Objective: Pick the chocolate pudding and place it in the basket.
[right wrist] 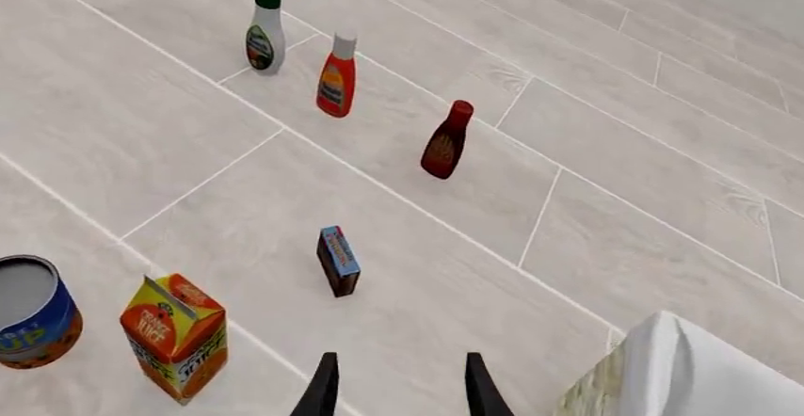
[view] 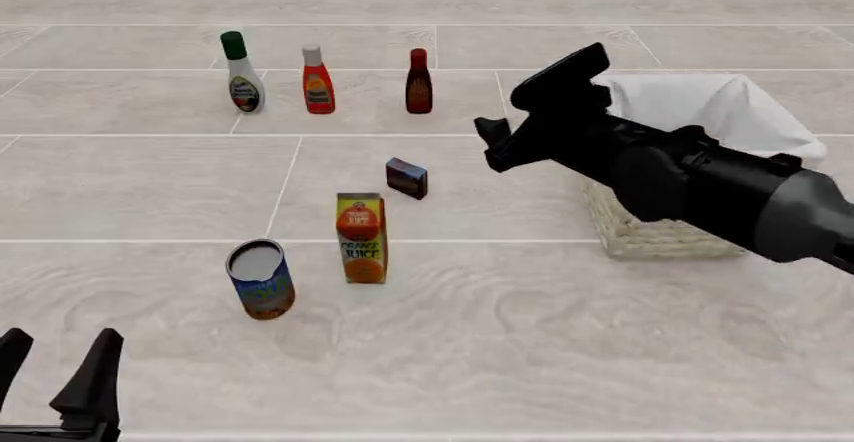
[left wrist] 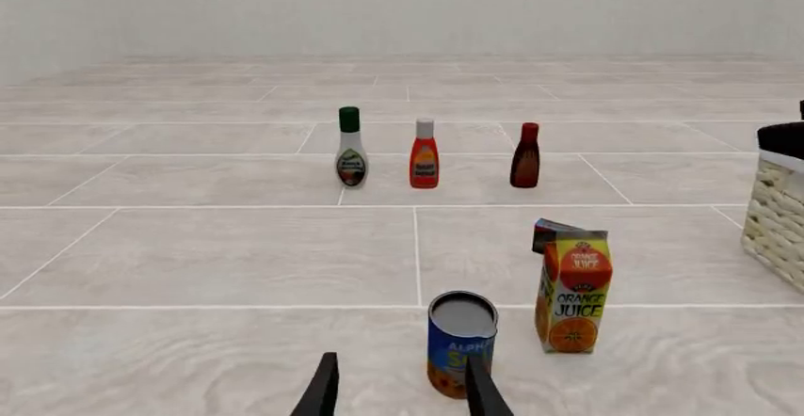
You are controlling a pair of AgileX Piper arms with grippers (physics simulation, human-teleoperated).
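The chocolate pudding [view: 407,178] is sitting on the pale counter [view: 534,342], and nothing is touching it. It is a small dark box standing on its edge, just behind the orange juice carton [view: 362,238] and a little toward the basket [view: 667,224]. The basket is sitting well apart from the pudding, on the far side of it from the carton, with its white cloth [view: 707,102] folded over the rim. A blue can [view: 260,279] is standing near the carton, on the side away from the basket. Far behind the pudding, three bottles are standing in a row: a white one with a green cap [view: 242,73], a red one [view: 316,81] and a dark brown one [view: 419,82]. The right end effector [right wrist: 397,392] is hanging in the air above the counter, between the pudding and the basket, with its fingers spread apart and nothing between them. The left end effector [left wrist: 399,390] is low and close to the can, far from the pudding. Its fingers are apart too, and they are holding nothing.
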